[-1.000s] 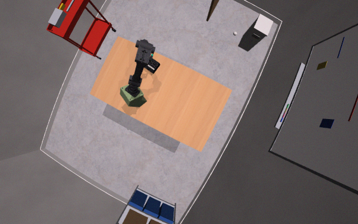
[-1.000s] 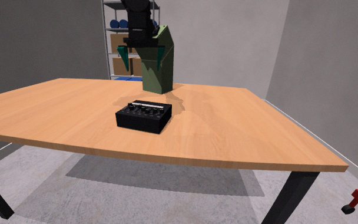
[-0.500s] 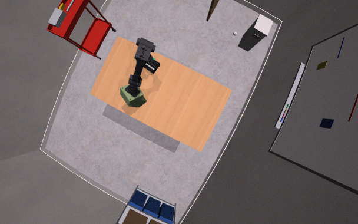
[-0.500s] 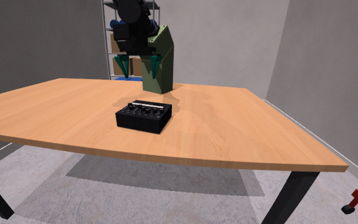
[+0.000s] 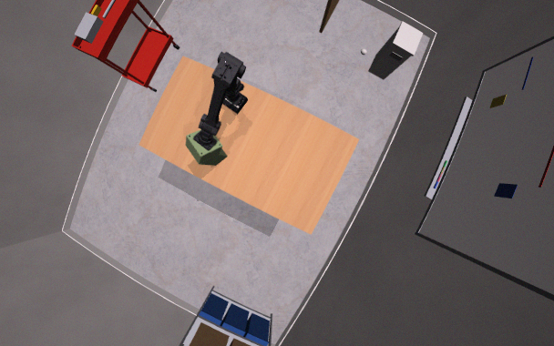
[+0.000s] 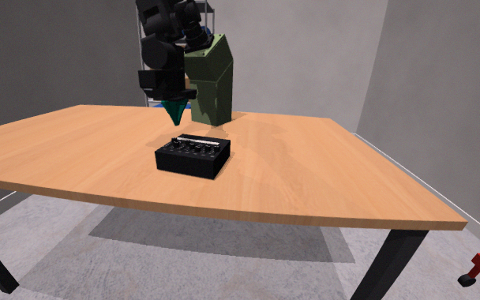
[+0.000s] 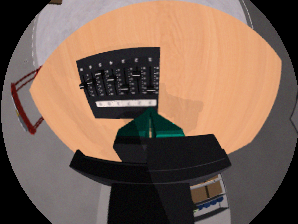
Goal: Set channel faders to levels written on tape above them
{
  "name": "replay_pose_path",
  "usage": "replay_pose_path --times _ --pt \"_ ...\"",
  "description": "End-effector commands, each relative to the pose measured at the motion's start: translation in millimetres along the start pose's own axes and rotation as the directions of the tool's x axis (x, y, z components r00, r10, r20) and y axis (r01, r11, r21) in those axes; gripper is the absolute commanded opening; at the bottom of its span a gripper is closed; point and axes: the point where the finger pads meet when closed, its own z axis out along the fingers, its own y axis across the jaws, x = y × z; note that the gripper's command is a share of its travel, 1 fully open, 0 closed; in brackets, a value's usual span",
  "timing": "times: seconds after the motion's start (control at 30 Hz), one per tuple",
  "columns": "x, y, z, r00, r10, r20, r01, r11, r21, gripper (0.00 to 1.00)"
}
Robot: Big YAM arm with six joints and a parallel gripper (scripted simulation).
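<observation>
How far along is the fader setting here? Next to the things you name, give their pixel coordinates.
Nothing is confirmed done: the tape (image 7: 126,103) figures are too small to check against the fader caps. The lighting desk (image 6: 185,165) (image 7: 107,112) stands on the table (image 5: 292,150) (image 6: 316,178) (image 7: 215,60). The gripper (image 6: 176,125) (image 7: 150,110), shut and empty, hovers above it. Checking levels and final withdrawal remain.

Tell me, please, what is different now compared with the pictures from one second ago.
The green fingers were spread apart; now they are closed together, with nothing between them. They also came lower, nearer to the lighting desk. The desk, the table and the green arm mount stayed in place.
</observation>
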Motion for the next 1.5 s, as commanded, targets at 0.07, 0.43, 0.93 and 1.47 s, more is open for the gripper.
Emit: replay_pose_path --times 0.07,0.43,0.93,1.47 --pt "-1.0 -2.7 1.3 1.000 -0.014 0.003 0.014 1.000 0.002 0.00" --pt "-1.0 -2.7 1.3 1.000 -0.014 0.003 0.014 1.000 0.002 0.00" --pt "-1.0 -2.7 1.5 1.000 -0.014 0.002 0.014 1.000 0.002 0.00" --pt "-4.9 -3.0 7.8 1.000 -0.008 0.009 0.008 1.000 0.003 0.00"
